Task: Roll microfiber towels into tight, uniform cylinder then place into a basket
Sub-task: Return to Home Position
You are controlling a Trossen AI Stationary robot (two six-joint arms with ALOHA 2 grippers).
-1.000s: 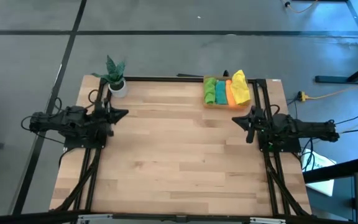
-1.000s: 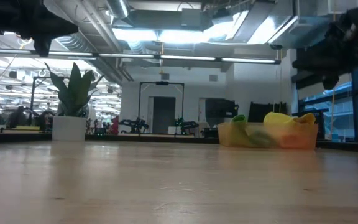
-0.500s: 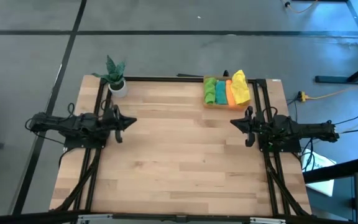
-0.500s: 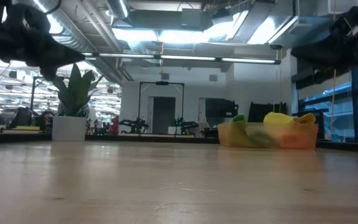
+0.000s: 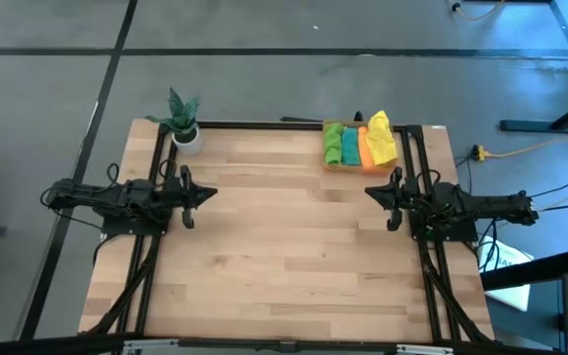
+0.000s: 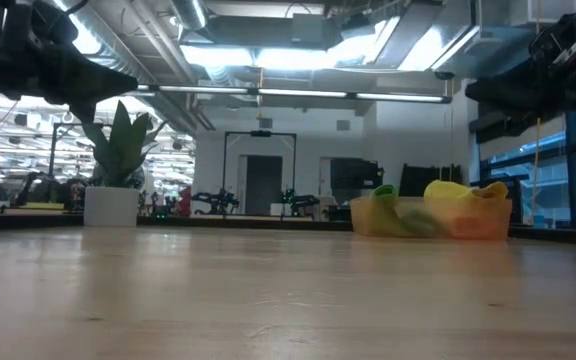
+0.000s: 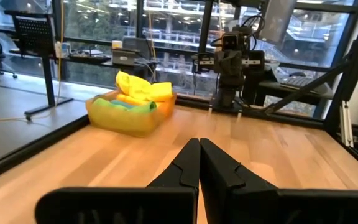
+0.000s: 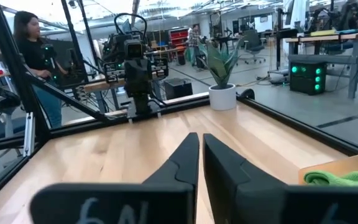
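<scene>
Orange-tinted basket (image 7: 129, 123) sits at the far edge of the table (image 5: 284, 256), on the right arm's side, with all 4 towels (image 5: 353, 146) inside. I'd worry about the yellow towel (image 5: 381, 138): it rides high over the rim and could flop out if the right gripper (image 5: 371, 193), clenched on nothing nearby, swung wide. The left gripper (image 5: 205, 194), also clenched and empty, has the potted plant (image 5: 183, 123) near it. Open wood lies between them
</scene>
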